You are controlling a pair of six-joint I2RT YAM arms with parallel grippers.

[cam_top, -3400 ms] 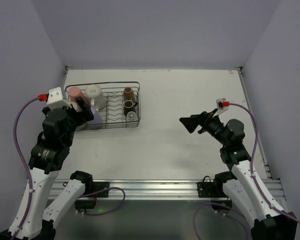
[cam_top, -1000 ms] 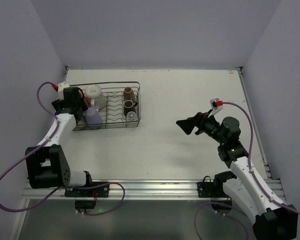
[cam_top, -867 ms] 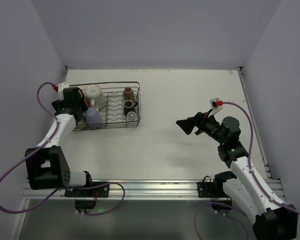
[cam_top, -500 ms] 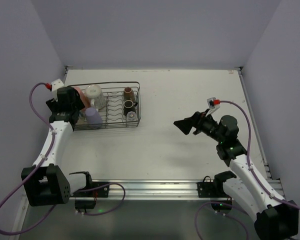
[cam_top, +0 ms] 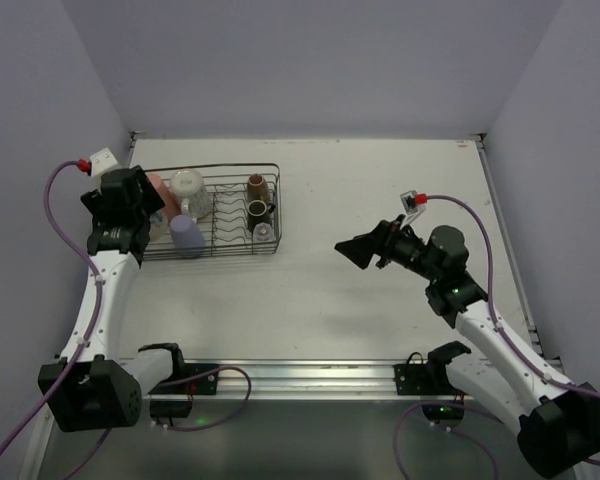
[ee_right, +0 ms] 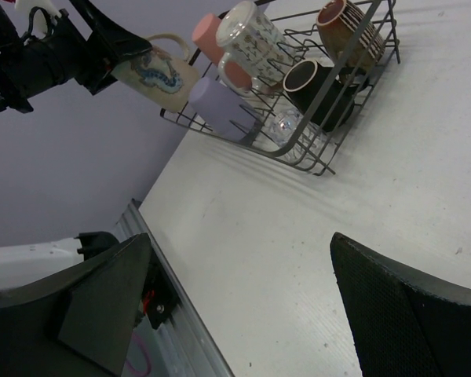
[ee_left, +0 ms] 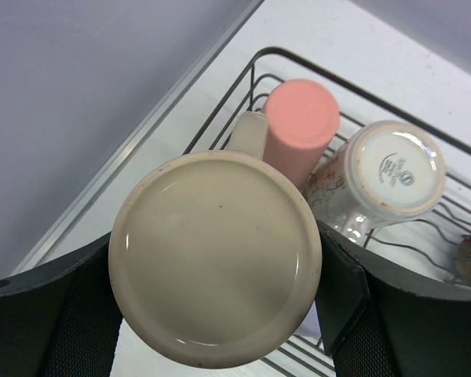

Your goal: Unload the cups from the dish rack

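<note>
Left gripper (cam_top: 140,205) w/ pale mug (ee_left: 214,259) clamped, now lifted over dish rack (cam_top: 230,168); right gripper (cam_top: 360,250) wide apart, further left.

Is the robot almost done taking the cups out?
Only just starting. Done: no cup stands on the table yet. In hand: the left gripper holds the pale mug, lifted at the dish rack's left end. Left: the salmon-pink tumbler, cream printed mug, lavender tumbler, black mug, brown cup and clear glass sit in the rack. The right gripper hangs open and empty.
</note>
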